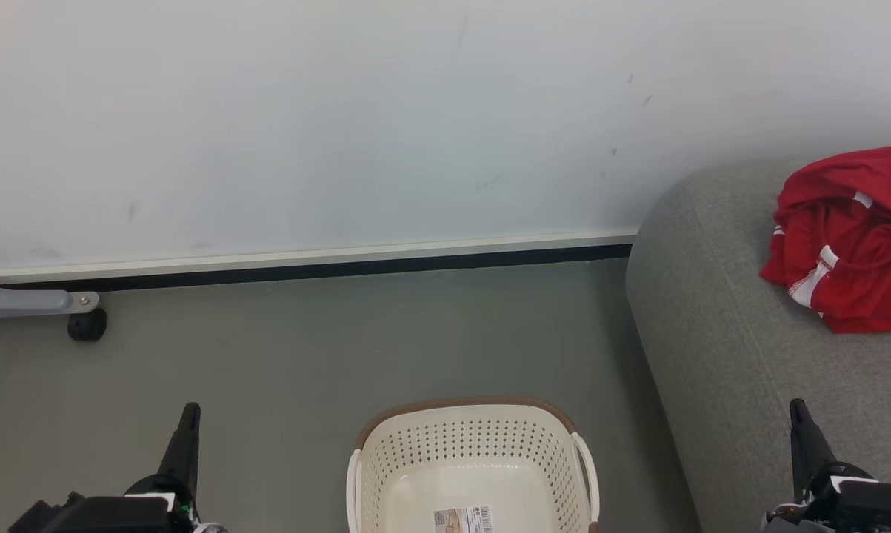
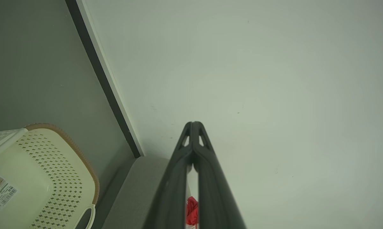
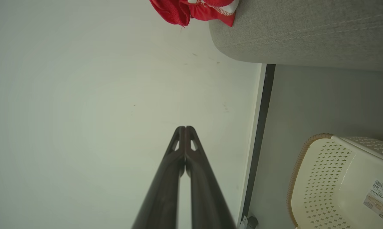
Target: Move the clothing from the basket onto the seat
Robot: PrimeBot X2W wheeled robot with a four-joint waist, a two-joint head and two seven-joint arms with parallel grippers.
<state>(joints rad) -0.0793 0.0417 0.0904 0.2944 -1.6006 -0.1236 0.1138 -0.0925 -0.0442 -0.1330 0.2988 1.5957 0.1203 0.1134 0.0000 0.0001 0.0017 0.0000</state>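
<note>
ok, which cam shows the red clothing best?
Head view: the clothing lies nearly whole on the seat, clipped at right. Right wrist view catches a strip up top; left wrist, a sliver behind the left gripper.

We are looking at a pale, lightly scuffed wall (image 1: 341, 111) running across the back, its white skirting strip (image 1: 304, 256) meeting the grey floor (image 1: 341, 340). At far left, a grey metal leg (image 1: 23, 302) is sitting on a black caster (image 1: 87, 326).

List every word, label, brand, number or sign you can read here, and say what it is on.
Paper label on the floor of the basket: barcode and small print, too small to read.
Nothing written shows on the wall, the seat or the clothing.
</note>
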